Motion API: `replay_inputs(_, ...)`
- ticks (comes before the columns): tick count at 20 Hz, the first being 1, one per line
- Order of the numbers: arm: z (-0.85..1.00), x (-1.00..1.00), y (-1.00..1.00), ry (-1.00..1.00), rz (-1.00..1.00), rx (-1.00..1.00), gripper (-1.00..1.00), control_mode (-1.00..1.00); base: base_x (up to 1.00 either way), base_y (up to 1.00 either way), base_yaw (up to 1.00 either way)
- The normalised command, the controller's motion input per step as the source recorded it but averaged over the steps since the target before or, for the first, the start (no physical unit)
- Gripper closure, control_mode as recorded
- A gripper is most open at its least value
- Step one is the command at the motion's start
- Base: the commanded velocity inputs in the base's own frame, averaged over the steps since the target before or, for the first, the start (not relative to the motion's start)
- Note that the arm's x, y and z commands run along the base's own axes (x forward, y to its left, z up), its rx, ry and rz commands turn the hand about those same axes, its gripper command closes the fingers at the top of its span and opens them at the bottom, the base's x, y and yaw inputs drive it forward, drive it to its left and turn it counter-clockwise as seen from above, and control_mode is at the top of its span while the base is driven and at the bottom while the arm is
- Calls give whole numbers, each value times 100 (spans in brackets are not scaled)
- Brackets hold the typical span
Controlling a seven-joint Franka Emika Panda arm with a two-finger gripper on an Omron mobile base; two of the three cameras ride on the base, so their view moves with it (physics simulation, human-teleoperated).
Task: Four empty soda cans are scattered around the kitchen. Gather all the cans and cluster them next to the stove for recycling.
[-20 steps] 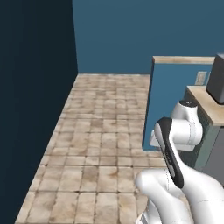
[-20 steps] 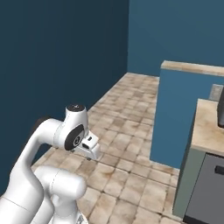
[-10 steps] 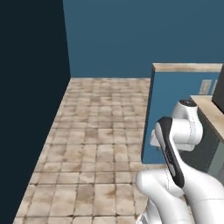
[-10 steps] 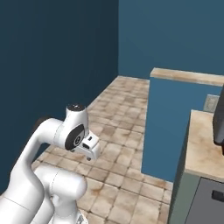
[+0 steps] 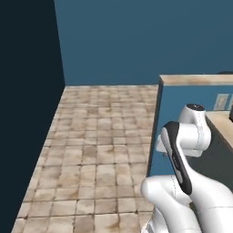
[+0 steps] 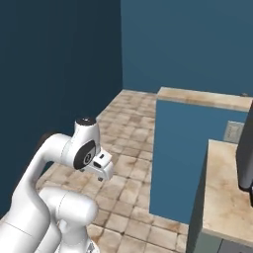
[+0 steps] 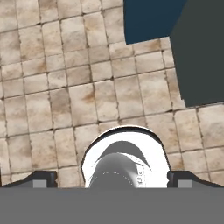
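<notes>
- While the arm sits folded up over its base, the gripper [image 7: 112, 179] points down at the brown tiled floor [image 7: 65, 87], and its two finger tips [image 7: 40, 179] poke up far apart at the bottom of the hand view, so it's spread wide with nothing between them.
- Beyond the fingers it's tiles and my own white rounded base, plus a blue wall base [image 7: 148, 19] and a dark grey slab [image 7: 199, 52] off to one side, cut off by the edge so I can't tell what it is.
- From the right base view, the gripper is tucked under the wrist and too small to read.
- No can or stove that I can make out anywhere; the kitchen here is blue walls [image 5: 136, 41], floor and a blue half-wall with a beige marble top [image 6: 202, 99].
- A beige counter [image 6: 225, 197] sits lower right, with a dark object [image 6: 246, 158] on it that's cropped.
</notes>
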Motion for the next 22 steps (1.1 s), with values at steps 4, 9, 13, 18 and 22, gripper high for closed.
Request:
replay_inputs(4,0,0,0,0,0,0,-100,100,72,28,-5)
replay_inputs(9,0,0,0,0,0,0,-100,100,68,35,0)
replay_inputs(13,0,0,0,0,0,0,-100,100,68,38,0)
replay_inputs(18,0,0,0,0,0,0,-100,100,68,37,0)
replay_inputs(22,0,0,0,0,0,0,-100,100,70,34,0)
